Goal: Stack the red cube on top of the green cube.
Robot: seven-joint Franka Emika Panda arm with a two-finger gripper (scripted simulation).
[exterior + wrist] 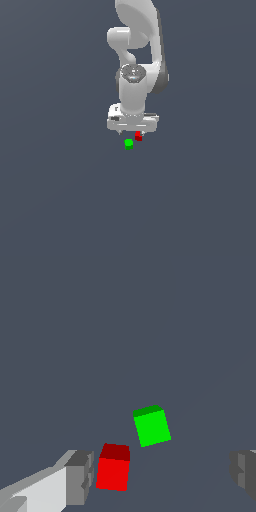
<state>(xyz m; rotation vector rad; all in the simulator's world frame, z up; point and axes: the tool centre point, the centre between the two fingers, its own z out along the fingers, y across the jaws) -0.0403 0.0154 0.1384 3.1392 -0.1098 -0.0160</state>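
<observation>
Claw jaws apart, holding nothing, low over the worktop. Red cube sits off-centre between the fingers, just beside one pad. Green cube lies near, not touching red. Claw likely needs centring first.

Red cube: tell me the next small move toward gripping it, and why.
Probably shift the gripper sideways to centre it on the red cube, then descend. In the wrist view the jaws stand wide open, but the cube sits close to one finger rather than midway, and the green cube lies apart from it, unstacked.
</observation>
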